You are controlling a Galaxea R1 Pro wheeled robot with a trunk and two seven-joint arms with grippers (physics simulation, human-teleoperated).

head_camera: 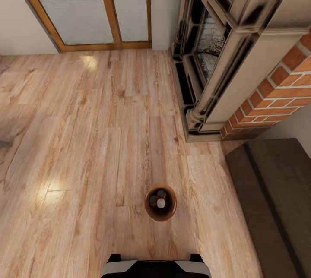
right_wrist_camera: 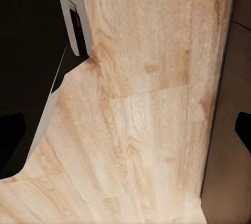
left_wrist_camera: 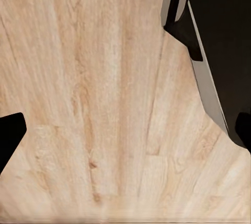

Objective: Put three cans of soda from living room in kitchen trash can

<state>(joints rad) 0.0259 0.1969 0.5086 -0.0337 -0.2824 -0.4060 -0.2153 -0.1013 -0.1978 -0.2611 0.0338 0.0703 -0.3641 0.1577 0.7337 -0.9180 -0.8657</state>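
Note:
The tash can [head_camera: 171,212], a small round bin with a brown inner wall, stands on the living room's wood-plank floor just ahead of my base [head_camera: 155,267]. Inside it the three can of soda [head_camera: 160,203] stand upright close together, one with a pale silvery top. In the left wrist view my left gripper [left_wrist_camera: 125,135] hangs open over bare planks, its dark fingertips [left_wrist_camera: 10,135] far apart beside my base's black-and-white edge. In the right wrist view my right gripper [right_wrist_camera: 125,130] is likewise open over the floor, holding nothing. The kitchen is out of view.
An ornate dark fireplace [head_camera: 207,49] and a red brick chimney [head_camera: 276,92] stand at the right. A dark low piece of furniture [head_camera: 272,204] fills the near right. Wood-framed glass doors [head_camera: 95,6] are at the far wall. Open floor lies to the left.

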